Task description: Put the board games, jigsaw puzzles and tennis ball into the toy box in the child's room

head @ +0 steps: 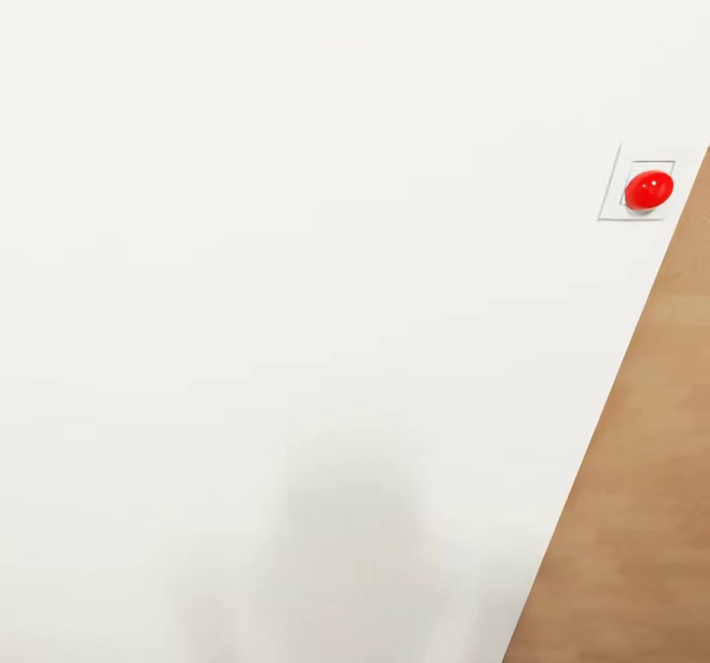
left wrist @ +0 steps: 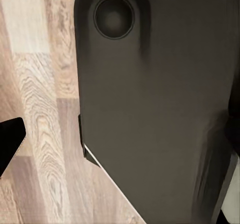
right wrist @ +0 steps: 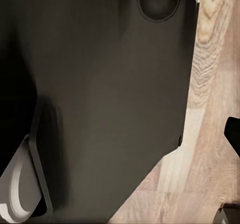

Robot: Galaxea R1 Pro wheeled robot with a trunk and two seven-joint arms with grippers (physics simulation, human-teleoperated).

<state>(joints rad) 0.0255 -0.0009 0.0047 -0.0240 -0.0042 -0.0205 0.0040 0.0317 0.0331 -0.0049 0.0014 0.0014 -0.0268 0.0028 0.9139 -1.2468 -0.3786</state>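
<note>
The head view faces a plain white wall [head: 296, 249] at close range. In the left wrist view, the dark grey body of the robot [left wrist: 155, 109] hangs over a wooden plank floor [left wrist: 45, 109], and one black fingertip [left wrist: 10, 140] pokes in at the frame's edge. The right wrist view looks much the same, with the dark body [right wrist: 100, 94] above wooden floor [right wrist: 210, 134] and a black fingertip [right wrist: 233, 133] at the edge. Too little of either gripper shows to tell whether it is open or shut.
A red round knob [head: 649, 189] sits on a white wall plate [head: 613, 199] at the right of the head view. Beyond the wall's slanted edge lies a light brown wooden surface [head: 641, 505]. A faint grey shadow falls low on the wall.
</note>
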